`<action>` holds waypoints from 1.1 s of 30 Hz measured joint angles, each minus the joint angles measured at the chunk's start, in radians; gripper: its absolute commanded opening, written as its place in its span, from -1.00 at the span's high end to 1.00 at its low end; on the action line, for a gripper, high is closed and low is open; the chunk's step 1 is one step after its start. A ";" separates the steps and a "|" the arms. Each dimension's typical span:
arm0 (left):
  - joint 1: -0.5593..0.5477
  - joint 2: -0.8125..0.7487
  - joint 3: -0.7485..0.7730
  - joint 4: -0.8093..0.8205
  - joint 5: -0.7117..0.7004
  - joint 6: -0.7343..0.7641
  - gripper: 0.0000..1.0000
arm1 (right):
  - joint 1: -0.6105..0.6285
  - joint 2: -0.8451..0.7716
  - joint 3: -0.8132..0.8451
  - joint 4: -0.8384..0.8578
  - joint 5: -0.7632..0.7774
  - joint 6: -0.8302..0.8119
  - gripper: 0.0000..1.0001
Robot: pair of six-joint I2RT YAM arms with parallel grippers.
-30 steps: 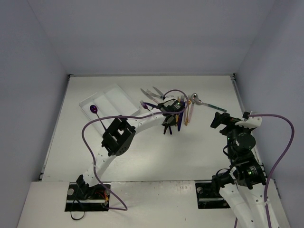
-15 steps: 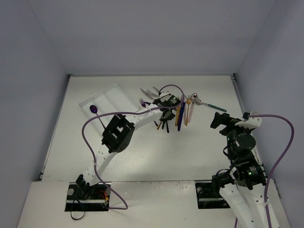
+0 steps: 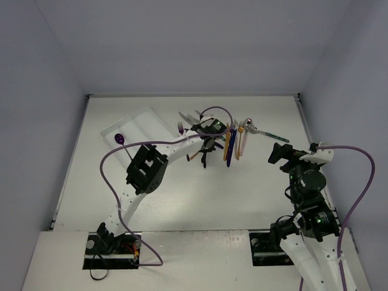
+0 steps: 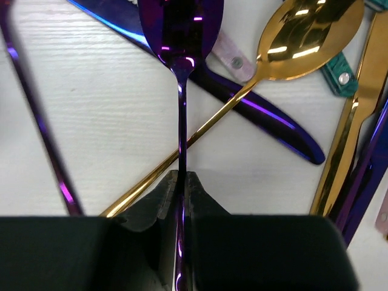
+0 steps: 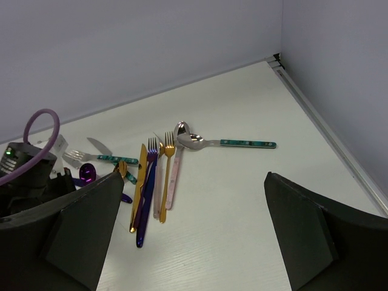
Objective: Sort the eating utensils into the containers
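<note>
My left claw (image 4: pixel 180 189) is pinched shut on the purple spoon (image 4: pixel 180 36), low on its thin handle. I judge the grip sensible: the handle is the narrowest part to pinch, and it lies on top, crossing the gold spoon (image 4: pixel 306 33) and the blue knife (image 4: pixel 267 118). The spoon's long axis runs straight out from the claw, with the bowl pointing away from the wrist. It sits in the pile (image 3: pixel 233 142) at the far middle of the table (image 3: pixel 200 194), right of the tray (image 3: pixel 145 121). Whether it has left the surface I cannot tell. My right claw (image 5: pixel 194 242) waits wide apart, holding nothing, well clear of the pile, presumably to keep out of the way.
</note>
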 measured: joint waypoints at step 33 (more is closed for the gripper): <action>0.736 -0.522 -0.585 -0.049 0.072 0.143 1.00 | 0.007 0.000 0.000 0.000 -0.013 0.000 -1.00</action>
